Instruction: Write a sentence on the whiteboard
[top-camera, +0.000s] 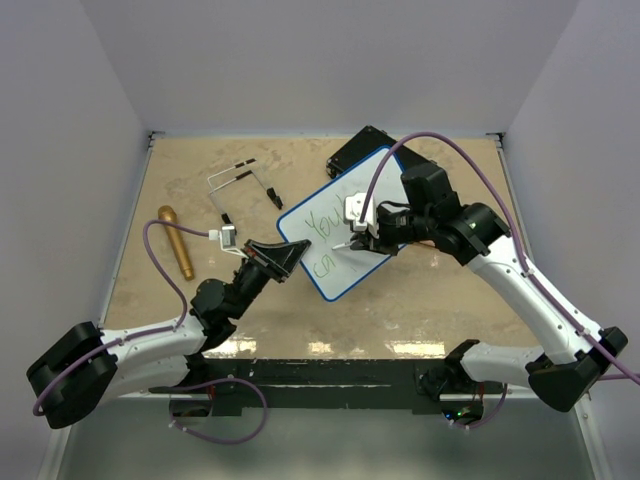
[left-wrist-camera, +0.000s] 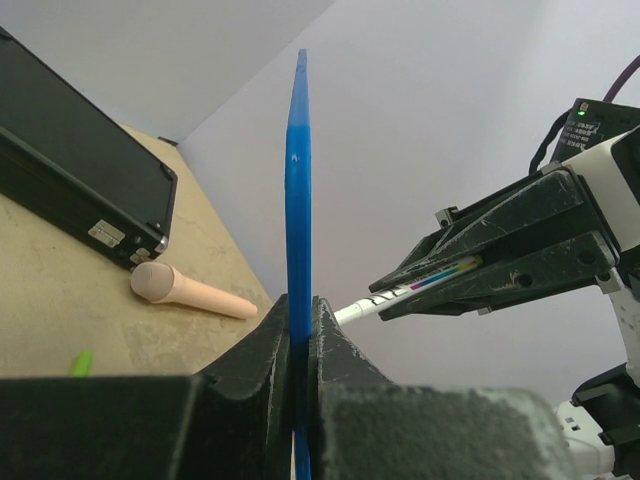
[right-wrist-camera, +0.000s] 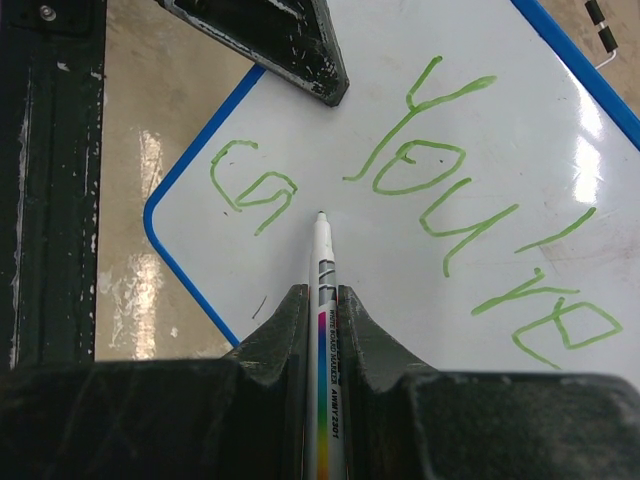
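Marker (right-wrist-camera: 324, 262) at whiteboard (right-wrist-camera: 500, 110) (blue-rimmed); both gripped

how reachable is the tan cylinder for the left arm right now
Probably not yet: its fingers are shut on the whiteboard edge. The tan cylinder lies just to its left with nothing visibly between, but it would have to let go of the board first.

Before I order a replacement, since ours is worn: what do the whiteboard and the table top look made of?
Whiteboard: glossy white coated face, showing glare patches; blue rim, probably plastic. Table top: mottled beige, polished, stone-look laminate perhaps; it mirrors the lights.
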